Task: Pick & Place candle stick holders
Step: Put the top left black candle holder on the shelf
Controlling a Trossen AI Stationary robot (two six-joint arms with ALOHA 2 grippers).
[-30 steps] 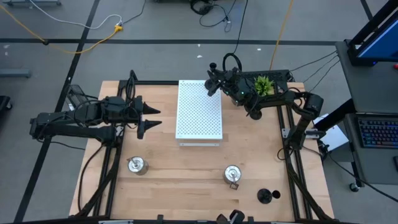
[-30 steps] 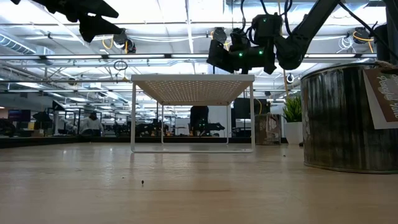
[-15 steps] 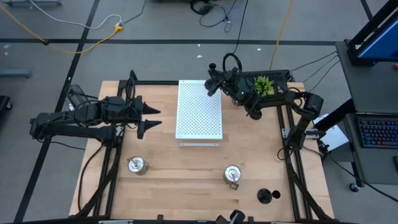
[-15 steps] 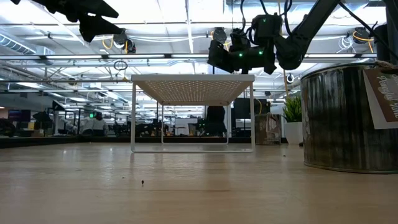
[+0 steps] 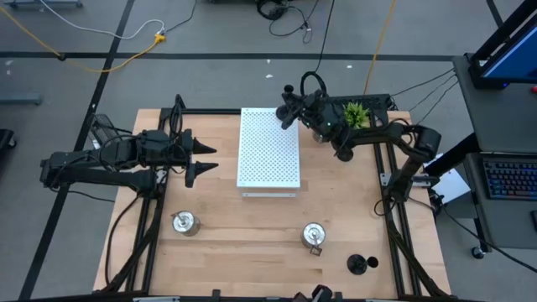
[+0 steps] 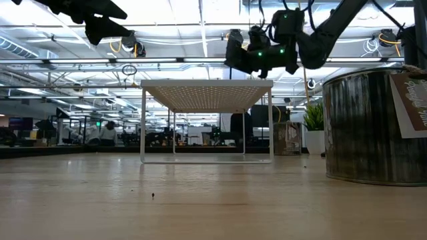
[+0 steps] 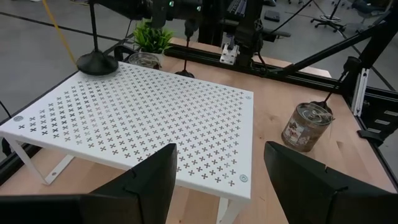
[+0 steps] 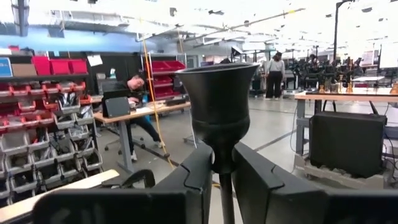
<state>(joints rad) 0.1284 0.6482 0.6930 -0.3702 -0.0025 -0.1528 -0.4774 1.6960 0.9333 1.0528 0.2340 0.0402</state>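
Right gripper lifted a touch since before — fingers clamped on a black holder, its base on the board's far right corner. Left gripper hovers, fingers apart.

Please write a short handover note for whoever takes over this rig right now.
Left end effector: open, empty, hovering left of the white board.
Right end effector: shut on the stem of a black holder at the board's corner beside the green plant.
Near side of the table: silver tin can, second silver tin can, second black holder.
Done: nothing released on the board.
Left: release this one, fetch the rest.
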